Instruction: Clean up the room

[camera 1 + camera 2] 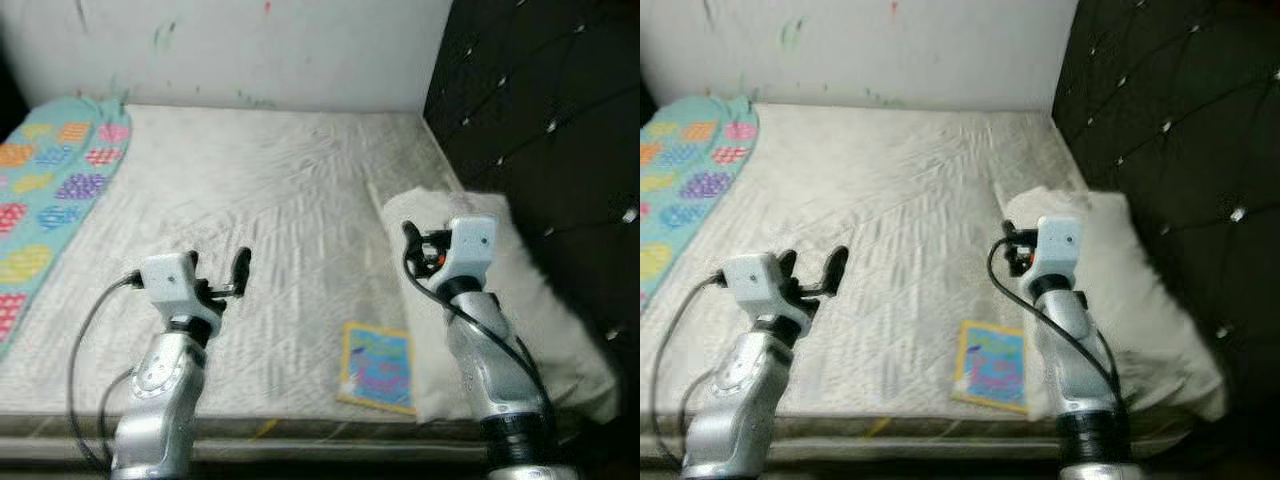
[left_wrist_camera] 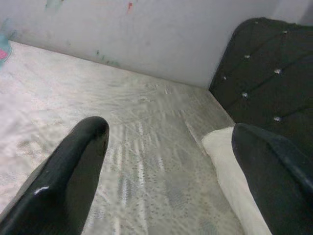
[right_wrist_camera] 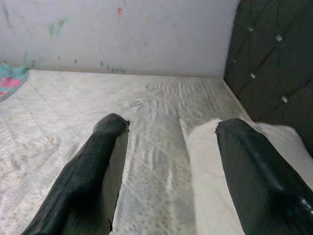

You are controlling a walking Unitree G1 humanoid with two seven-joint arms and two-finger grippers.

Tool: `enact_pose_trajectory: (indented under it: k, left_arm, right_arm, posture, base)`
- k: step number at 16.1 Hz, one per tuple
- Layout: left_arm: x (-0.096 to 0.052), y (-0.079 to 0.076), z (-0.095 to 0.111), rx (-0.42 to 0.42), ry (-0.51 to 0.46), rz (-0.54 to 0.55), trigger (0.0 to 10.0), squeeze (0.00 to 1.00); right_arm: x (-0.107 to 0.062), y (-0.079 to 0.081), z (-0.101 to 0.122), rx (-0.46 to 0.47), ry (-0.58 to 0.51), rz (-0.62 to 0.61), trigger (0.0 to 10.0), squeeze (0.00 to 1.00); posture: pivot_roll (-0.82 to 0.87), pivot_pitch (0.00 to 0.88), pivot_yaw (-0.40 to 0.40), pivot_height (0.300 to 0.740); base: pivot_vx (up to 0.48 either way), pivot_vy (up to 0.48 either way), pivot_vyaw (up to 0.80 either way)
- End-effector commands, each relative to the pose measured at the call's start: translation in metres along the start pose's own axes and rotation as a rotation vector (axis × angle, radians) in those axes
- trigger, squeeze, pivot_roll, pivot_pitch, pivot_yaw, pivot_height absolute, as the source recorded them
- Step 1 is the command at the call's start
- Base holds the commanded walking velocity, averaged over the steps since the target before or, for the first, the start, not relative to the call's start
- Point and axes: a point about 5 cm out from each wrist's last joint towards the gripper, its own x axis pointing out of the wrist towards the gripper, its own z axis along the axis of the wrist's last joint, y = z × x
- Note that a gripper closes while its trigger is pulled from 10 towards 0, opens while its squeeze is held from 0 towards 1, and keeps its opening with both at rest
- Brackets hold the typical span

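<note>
Left gripper (image 1: 232, 272) over the bed (image 1: 270, 190), jaws wide, empty; book (image 1: 378, 367) at the bed's front edge, touching the pillow (image 1: 540, 300); right gripper (image 3: 168, 166) above the pillow, jaws wide, empty; risk: a shove tips the book off.

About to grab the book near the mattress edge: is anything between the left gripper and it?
Nothing visible. The left gripper, open, hovers over bare mattress; the book lies flat towards the right arm, beside the pillow.
</note>
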Motion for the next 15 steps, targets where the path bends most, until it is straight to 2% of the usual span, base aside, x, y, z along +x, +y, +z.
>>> enact_pose_trajectory:
  k: [1,15]
  left_arm:
    - [0.0003,0.0041,0.0028,0.015,-0.003,0.010,10.0,0.00]
    - [0.0026,0.0032,0.0035,0.024,-0.010,0.007,10.0,0.00]
  right_arm:
    - [0.0017,0.0023,0.0050,0.006,-0.020,0.006,10.0,0.00]
    - [0.0005,0.0046,0.0018,-0.016,-0.013,0.015,10.0,0.00]
  posture:
    - [-0.07,0.000,-0.019,0.740]
    - [-0.07,0.000,-0.016,0.740]
  base:
    - [0.000,0.480,0.00]
    - [0.000,0.480,0.00]
